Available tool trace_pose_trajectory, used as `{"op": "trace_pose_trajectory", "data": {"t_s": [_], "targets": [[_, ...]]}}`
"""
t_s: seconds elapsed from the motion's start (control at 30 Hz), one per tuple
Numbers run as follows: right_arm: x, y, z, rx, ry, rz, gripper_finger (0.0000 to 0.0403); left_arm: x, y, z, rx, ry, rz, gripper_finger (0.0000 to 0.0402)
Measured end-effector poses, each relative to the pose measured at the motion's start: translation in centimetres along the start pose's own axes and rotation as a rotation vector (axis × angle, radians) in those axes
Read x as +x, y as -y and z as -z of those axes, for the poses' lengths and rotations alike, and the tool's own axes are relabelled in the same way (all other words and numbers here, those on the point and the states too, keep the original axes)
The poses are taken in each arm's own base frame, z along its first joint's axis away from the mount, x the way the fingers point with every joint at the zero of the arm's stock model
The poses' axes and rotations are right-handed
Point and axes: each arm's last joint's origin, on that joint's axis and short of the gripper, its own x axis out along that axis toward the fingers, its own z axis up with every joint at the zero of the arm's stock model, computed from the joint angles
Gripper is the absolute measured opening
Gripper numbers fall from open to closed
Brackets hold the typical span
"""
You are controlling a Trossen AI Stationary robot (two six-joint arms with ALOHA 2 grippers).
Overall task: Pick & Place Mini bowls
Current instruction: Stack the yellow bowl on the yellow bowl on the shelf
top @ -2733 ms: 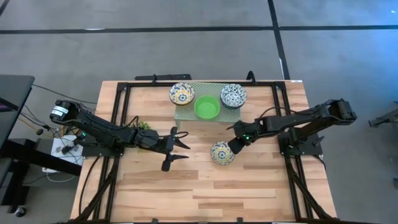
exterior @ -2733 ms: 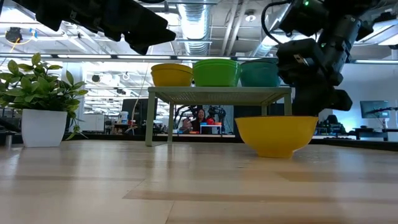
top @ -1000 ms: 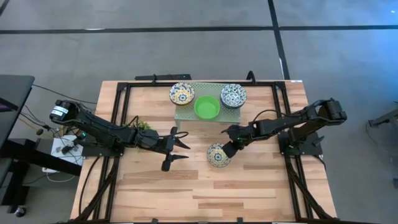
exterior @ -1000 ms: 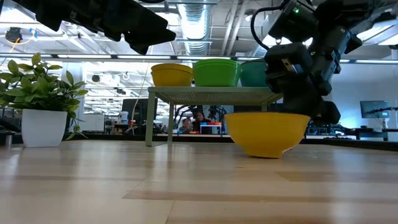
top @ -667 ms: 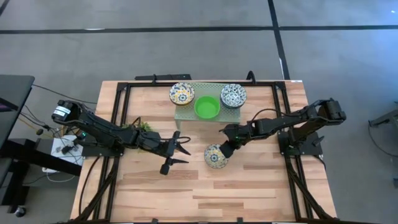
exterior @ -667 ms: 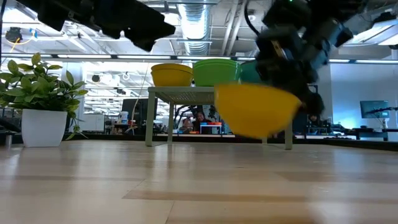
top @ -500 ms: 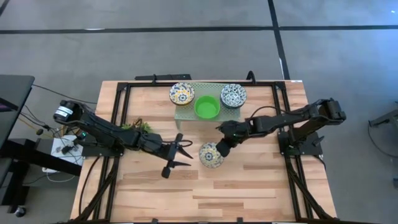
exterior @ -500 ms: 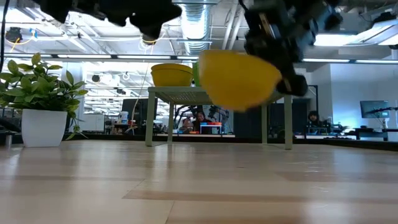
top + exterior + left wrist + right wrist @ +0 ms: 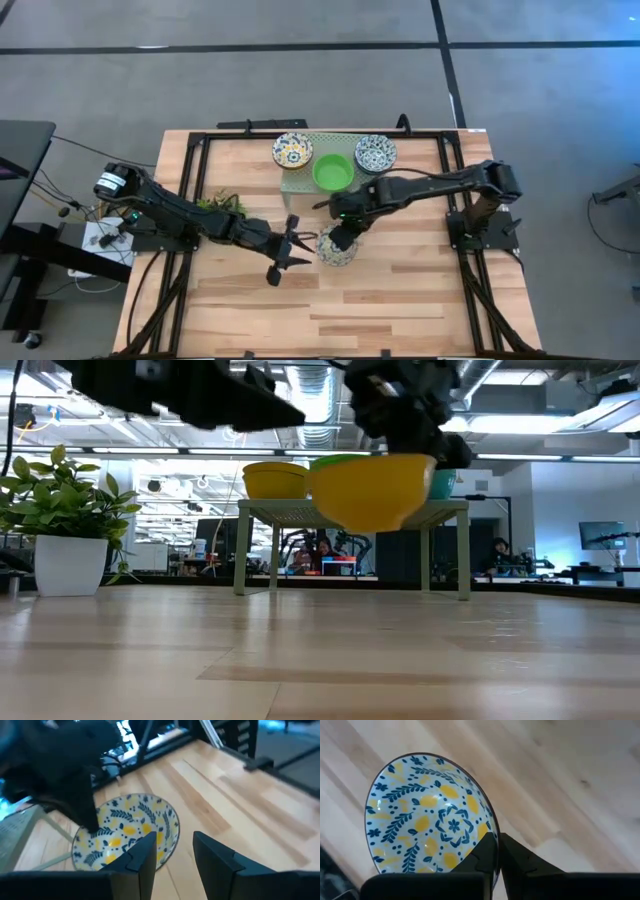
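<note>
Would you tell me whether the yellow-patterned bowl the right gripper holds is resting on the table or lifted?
Lifted: the low view shows the bowl clear of the table, its rim pinched by the right gripper.

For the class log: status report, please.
Right gripper shut on yellow-patterned bowl, held above table. Left gripper open beside it. Nothing obstructing.

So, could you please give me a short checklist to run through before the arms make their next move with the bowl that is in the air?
1. Right end effector pinches the rim of the yellow-patterned bowl: ok.
2. Bowl lifted off the table, gap visible in the low view: ok.
3. Bowl held level: not ok, it looks slightly tilted.
4. Left end effector open, right beside the bowl: ok.
5. Left fingers clear of the bowl rim: cannot tell.
6. Other bowls resting on the rack, undisturbed: ok.
</note>
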Motion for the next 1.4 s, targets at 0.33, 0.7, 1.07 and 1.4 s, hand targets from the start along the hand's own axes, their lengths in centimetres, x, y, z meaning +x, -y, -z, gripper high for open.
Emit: {"op": "trace_pose_trajectory", "data": {"t_s": [0.33,0.7,1.07,1.4], "targets": [[0.2,-2.5,-3.8,0.016,-0.073,-0.012,0.0013,1.8,1.2,2.2,0.199,-0.104,0.022,0.013],[0.2,-3.3,-5.0,0.06,-0.131,-0.056,0.0015,1.9,1.2,2.7,0.232,-0.167,-0.015,0.0113],[-0.1,-2.9,-5.9,0.024,-0.127,-0.115,0.0075,1.9,1.3,2.9,0.236,-0.187,-0.012,0.0019],[-2.9,-2.8,-7.9,-0.049,-0.071,-0.192,0.0113,1.9,1.7,2.9,0.2,-0.195,-0.012,0.002]]}}
